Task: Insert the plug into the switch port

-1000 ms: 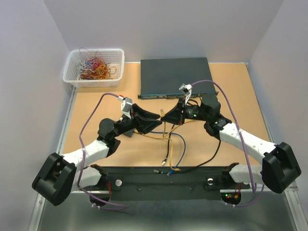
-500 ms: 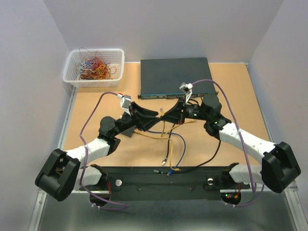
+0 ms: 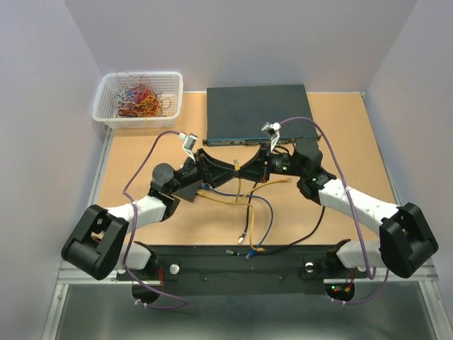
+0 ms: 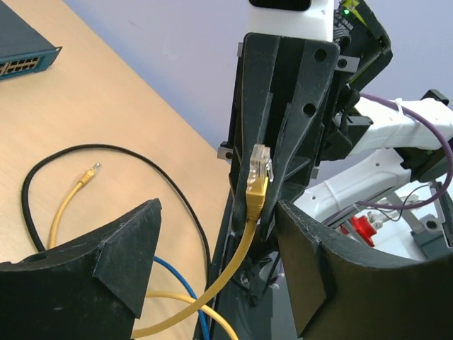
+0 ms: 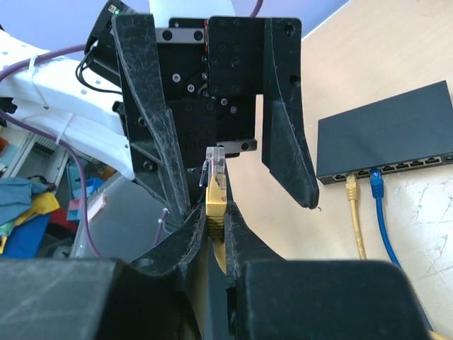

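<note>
My right gripper [image 5: 216,219] is shut on a yellow cable's plug [image 5: 216,191], whose clear tip sticks out past the fingertips. It is held above the table [image 3: 127,163] in the top view, where the right gripper [image 3: 253,172] meets my left gripper [image 3: 233,170]. My left gripper [image 4: 219,212] is open, and its fingers [image 4: 120,255] stand either side of the plug [image 4: 257,177] without touching it. The small black box [image 5: 386,134] lies on the table with its row of ports facing me. A yellow and a blue cable are plugged into it.
The large dark rack switch [image 3: 258,113] lies at the back. A white basket [image 3: 138,99] of wires stands at the back left. Loose yellow, blue and black cables [image 3: 255,212] lie on the table between the arms. A second loose yellow plug [image 4: 88,173] also lies there.
My left arm has moved only a little, and its open fingers now straddle the held plug. The right gripper has barely moved.
</note>
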Robot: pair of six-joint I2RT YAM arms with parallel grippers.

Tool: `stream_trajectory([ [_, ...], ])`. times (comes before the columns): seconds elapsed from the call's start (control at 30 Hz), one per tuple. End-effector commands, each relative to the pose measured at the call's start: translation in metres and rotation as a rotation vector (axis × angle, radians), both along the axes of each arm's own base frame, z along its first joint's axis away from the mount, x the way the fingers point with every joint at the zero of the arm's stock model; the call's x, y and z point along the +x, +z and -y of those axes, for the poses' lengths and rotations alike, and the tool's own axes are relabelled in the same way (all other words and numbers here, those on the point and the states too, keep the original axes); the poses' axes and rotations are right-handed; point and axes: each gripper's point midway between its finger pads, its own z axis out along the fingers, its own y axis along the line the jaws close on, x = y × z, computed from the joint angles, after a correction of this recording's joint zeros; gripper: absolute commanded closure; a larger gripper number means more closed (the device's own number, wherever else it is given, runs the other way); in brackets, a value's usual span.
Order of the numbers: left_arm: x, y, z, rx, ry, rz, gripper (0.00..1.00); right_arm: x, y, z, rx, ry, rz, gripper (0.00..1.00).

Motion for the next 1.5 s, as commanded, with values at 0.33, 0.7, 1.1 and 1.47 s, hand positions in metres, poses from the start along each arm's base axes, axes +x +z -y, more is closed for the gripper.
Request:
stream_trajectory([
  [0.33, -0.023, 0.129, -0.021, -0.228, 0.045, 0.545, 0.38, -0.009, 0.007, -0.011, 0.054, 0.063, 0.046, 1.00],
  [0.7, -0.015, 0.113, -0.019, -0.168, 0.073, 0.511, 0.44, -0.007, 0.014, -0.016, 0.072, 0.070, 0.054, 1.00],
  [1.1, -0.002, 0.094, -0.015, -0.093, 0.093, 0.458, 0.44, -0.003, 0.018, -0.021, 0.081, 0.063, 0.057, 1.00],
  [1.47, -0.001, 0.070, -0.013, -0.044, 0.080, 0.402, 0.44, 0.000, 0.022, -0.024, 0.089, 0.057, 0.070, 1.00],
])
